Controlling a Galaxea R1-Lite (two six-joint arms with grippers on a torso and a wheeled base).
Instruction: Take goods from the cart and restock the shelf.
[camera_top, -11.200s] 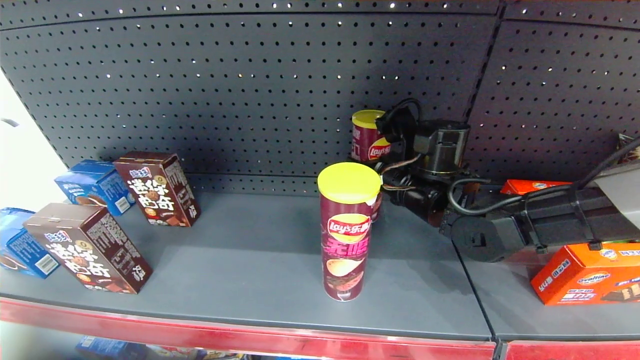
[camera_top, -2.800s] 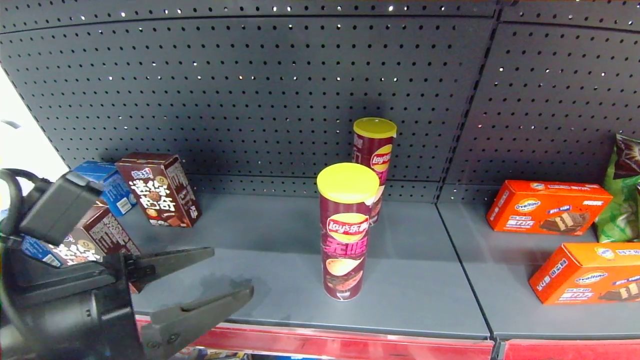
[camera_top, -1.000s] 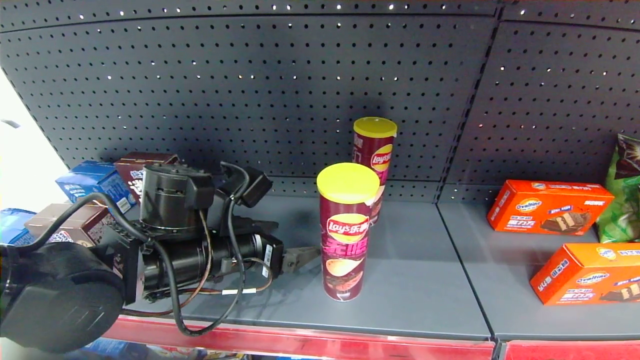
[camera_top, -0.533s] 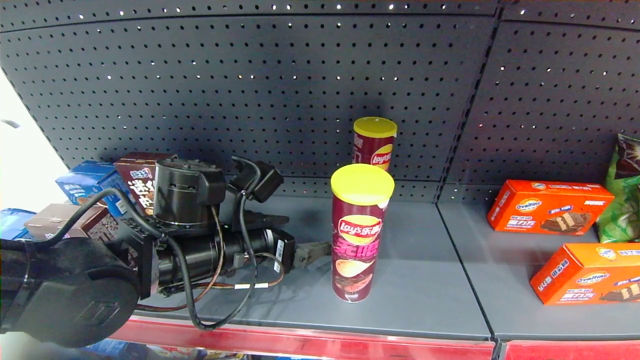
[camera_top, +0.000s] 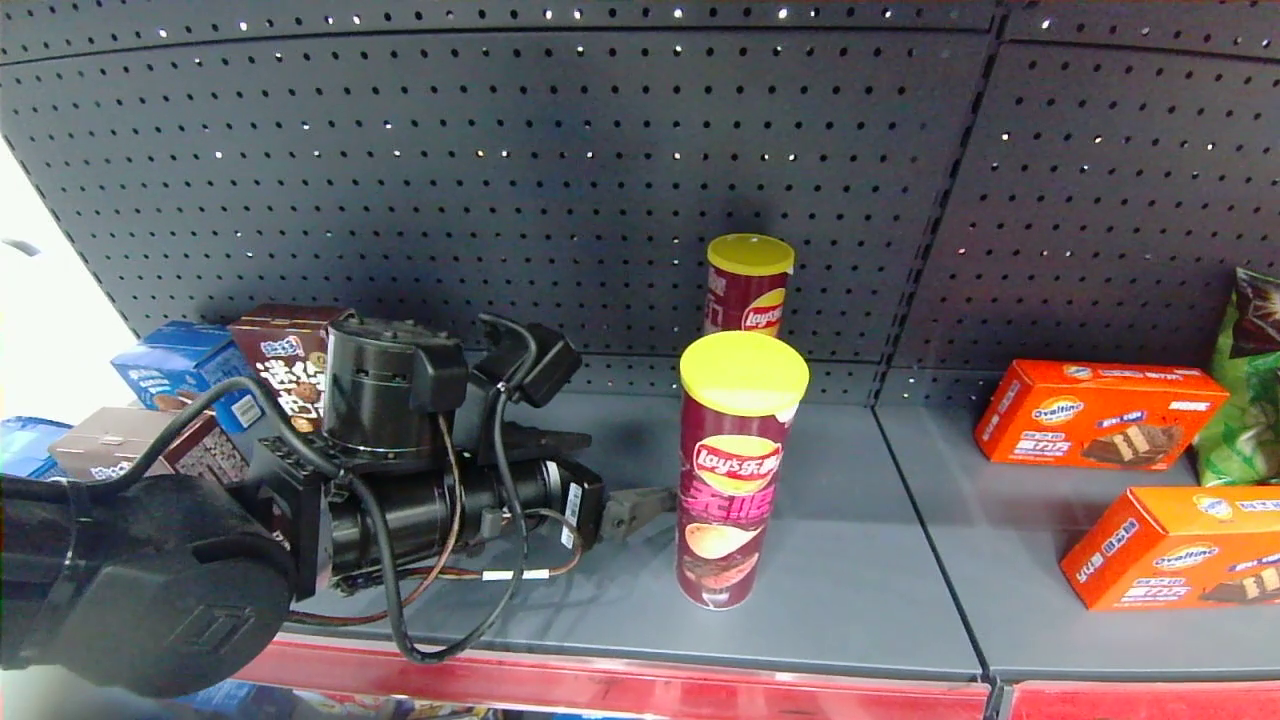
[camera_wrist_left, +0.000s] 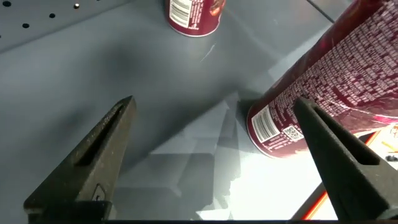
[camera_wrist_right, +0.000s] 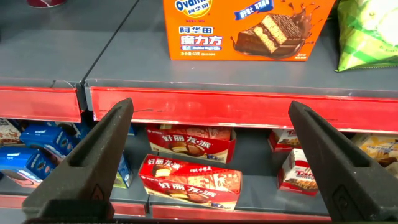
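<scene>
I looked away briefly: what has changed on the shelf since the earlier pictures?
The left gripper came in from the left, jaws open, and nudged the front chips can rightward along the shelf. The rear can and orange boxes stayed put.

A maroon yellow-lidded chip can (camera_top: 738, 480) and its rear twin (camera_top: 748, 290) blocked the grey metal shelf's (camera_top: 850, 520) middle; bare surface lay open rightward.

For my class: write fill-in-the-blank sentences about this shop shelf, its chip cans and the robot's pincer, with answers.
The front maroon cylindrical chip can and the rear maroon cylindrical chip can each carry a ___ lid.
The left pincer sits beside the front can and is ___.
The two flat cardboard boxes right of the cans are ___.
Answers: yellow; open; orange.
</scene>
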